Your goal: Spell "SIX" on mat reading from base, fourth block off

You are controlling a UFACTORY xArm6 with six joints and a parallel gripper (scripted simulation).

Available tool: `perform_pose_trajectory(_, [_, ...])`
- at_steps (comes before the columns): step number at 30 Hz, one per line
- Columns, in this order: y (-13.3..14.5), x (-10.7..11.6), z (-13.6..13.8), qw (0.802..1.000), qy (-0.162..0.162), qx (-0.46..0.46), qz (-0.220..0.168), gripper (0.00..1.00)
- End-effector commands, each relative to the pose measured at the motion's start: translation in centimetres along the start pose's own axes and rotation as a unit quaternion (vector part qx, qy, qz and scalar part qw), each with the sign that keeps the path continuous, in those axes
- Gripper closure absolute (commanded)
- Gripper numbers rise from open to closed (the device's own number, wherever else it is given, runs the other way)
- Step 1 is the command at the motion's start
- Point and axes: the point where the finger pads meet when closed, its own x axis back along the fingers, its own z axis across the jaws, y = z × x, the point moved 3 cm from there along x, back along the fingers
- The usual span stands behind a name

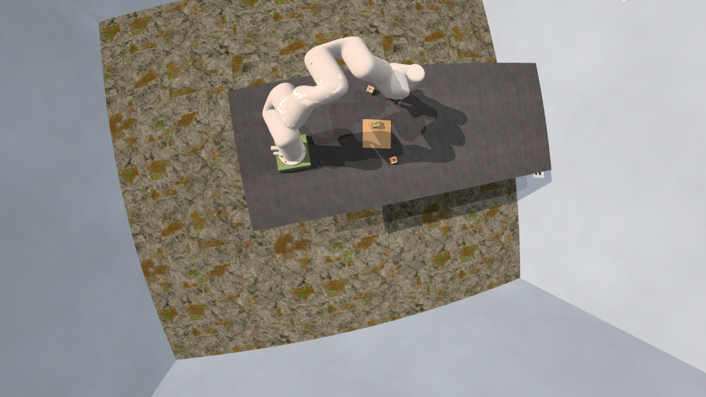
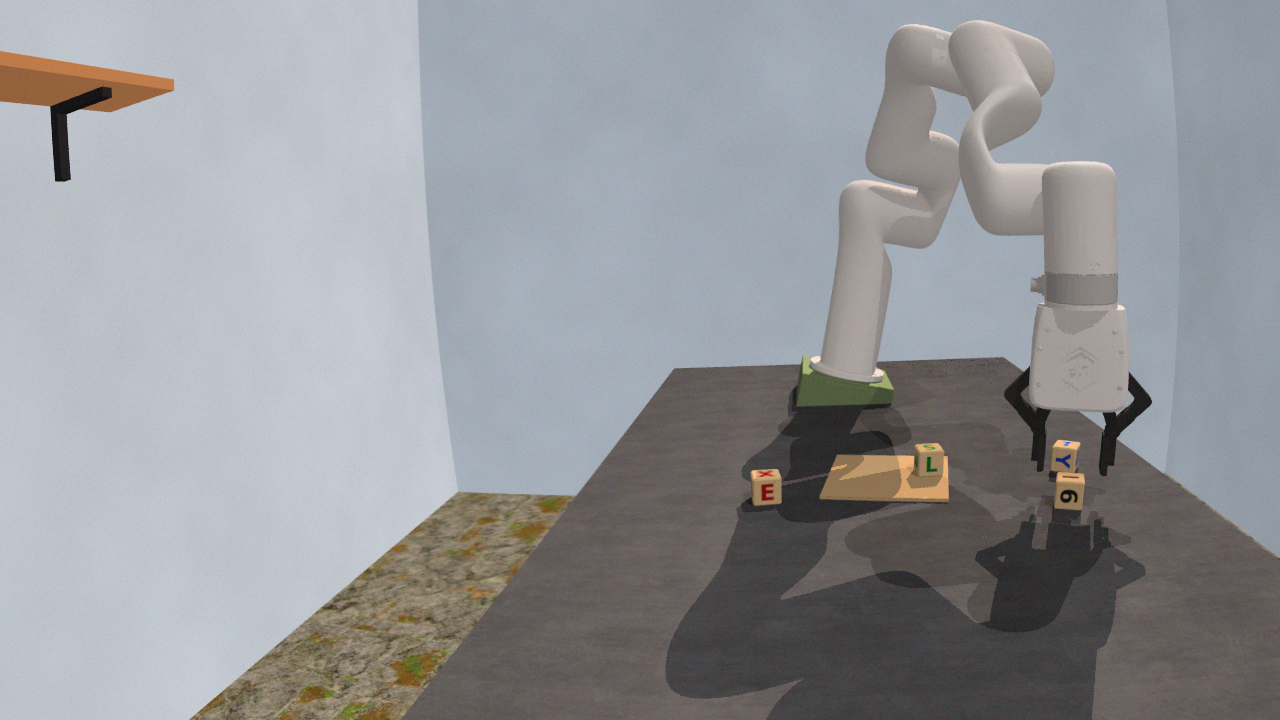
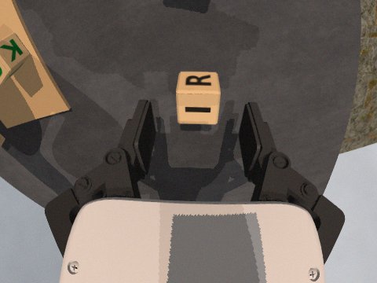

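Note:
My gripper [image 2: 1072, 469] [image 3: 197, 116] is open and empty, fingers pointing down, low over the table. The black-lettered block [image 2: 1069, 491] [image 3: 198, 98] stands off the mat with I on top. In the wrist view it lies centred between the fingers and slightly ahead of them; the top view hides it behind the arm. The green S block [image 1: 376, 124] [image 2: 929, 461] [image 3: 16, 49] stands on the tan mat [image 1: 370, 141] [image 2: 877, 488] [image 3: 55, 105], near its left edge seen from the base. The red X block [image 1: 393, 160] [image 2: 766, 488] stands off the mat's right side, X up.
The blue-lettered block [image 1: 370, 89] [image 2: 1065, 456] stands off the mat, closer to the base than the I block; its top letter is unclear. The dark table [image 1: 483, 113] [image 2: 554, 626] has its long edge beyond the I block. The green base block [image 1: 293, 167] [image 2: 841, 392] carries the arm.

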Motion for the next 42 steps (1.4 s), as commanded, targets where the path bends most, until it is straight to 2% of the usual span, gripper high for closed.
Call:
perform_pose_trajectory(1, [0.1,0.2,0.1,1.000,0.001,0.000,-0.002,0.31])
perform_pose_trajectory(31, [0.1,0.2,0.1,1.000,0.001,0.000,-0.002,0.31])
perform_pose_trajectory(42, [0.1,-0.9,0.1,1.000,0.001,0.000,-0.002,0.31])
